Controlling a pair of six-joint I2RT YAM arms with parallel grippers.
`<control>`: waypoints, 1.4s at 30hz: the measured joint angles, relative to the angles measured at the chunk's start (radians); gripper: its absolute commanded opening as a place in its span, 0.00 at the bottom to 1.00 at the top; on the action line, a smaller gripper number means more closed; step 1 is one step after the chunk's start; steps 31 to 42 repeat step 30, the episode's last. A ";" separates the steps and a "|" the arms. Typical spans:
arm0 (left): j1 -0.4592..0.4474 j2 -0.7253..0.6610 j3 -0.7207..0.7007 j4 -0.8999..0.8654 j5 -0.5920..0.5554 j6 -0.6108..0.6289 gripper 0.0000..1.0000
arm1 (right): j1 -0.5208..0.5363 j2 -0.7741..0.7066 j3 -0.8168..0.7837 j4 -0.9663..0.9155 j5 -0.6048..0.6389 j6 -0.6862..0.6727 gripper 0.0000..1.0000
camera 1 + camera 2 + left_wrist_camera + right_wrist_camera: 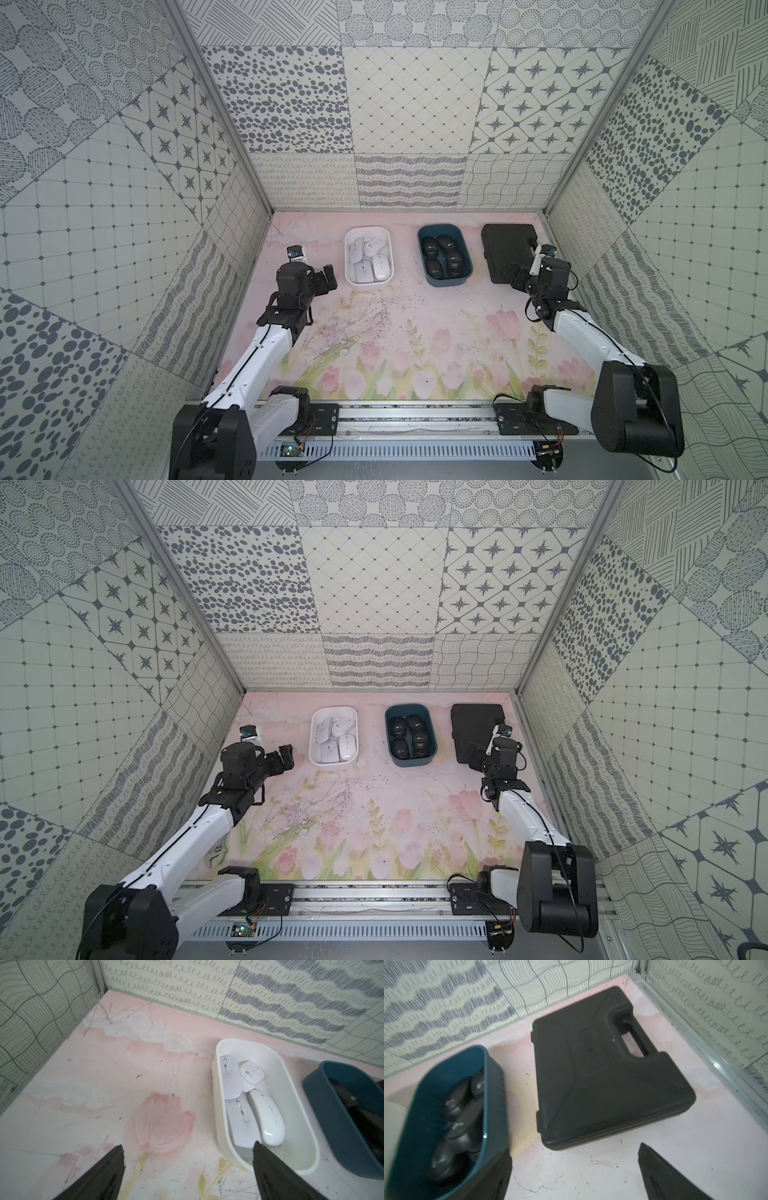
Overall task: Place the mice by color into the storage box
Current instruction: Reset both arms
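Worktop (415, 332): pale pink sheet w/ painted tulips, scuffed, scratched, dark specks. Boxed in on 3 sides by walls (415, 124) papered in grey-on-cream patches: dots, stars, grids, waves, loops.

White tub (372, 285) at far side, left of centre. Smooth plastic, rounded corners, shallow. Holds 4 white mice (381, 268), glossy ovals packed close, some overlapping. Teal tub (451, 281) to its right, apart from it, deeper walls. Black mice (433, 269) inside, matte w/ small pale logos; at least 4, exact count unclear. Black case (505, 245), hard plastic w/ moulded handle, lies flat at far right near teal tub, not touching.

L hand (328, 278) hovers just left of white tub, fingers (99, 1176) wide apart, nothing between. R hand (517, 276) is by the case's near edge, also spread, empty.

L wrist view adds scroll wheels, plus one white mouse that looks tipped on its side. R wrist view adds ribbed panels on case lid & handle cut-out; teal tub blurred there. Only the top views show both tubs & both arms together.
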 measured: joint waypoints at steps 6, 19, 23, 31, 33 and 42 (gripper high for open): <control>0.023 0.196 -0.171 0.288 -0.048 0.057 0.99 | 0.090 0.174 -0.105 0.316 0.092 -0.128 0.99; 0.043 0.488 -0.188 0.704 -0.037 0.147 0.99 | 0.104 0.299 -0.149 0.632 0.127 -0.189 0.99; 0.051 0.493 -0.175 0.734 -0.040 0.150 0.99 | 0.103 0.299 -0.149 0.638 0.127 -0.190 0.99; 0.053 0.498 -0.173 0.763 -0.047 0.150 0.99 | 0.103 0.299 -0.149 0.644 0.127 -0.192 0.99; 0.053 0.498 -0.173 0.763 -0.047 0.150 0.99 | 0.103 0.299 -0.149 0.644 0.127 -0.192 0.99; 0.053 0.498 -0.173 0.763 -0.047 0.150 0.99 | 0.103 0.299 -0.149 0.644 0.127 -0.192 0.99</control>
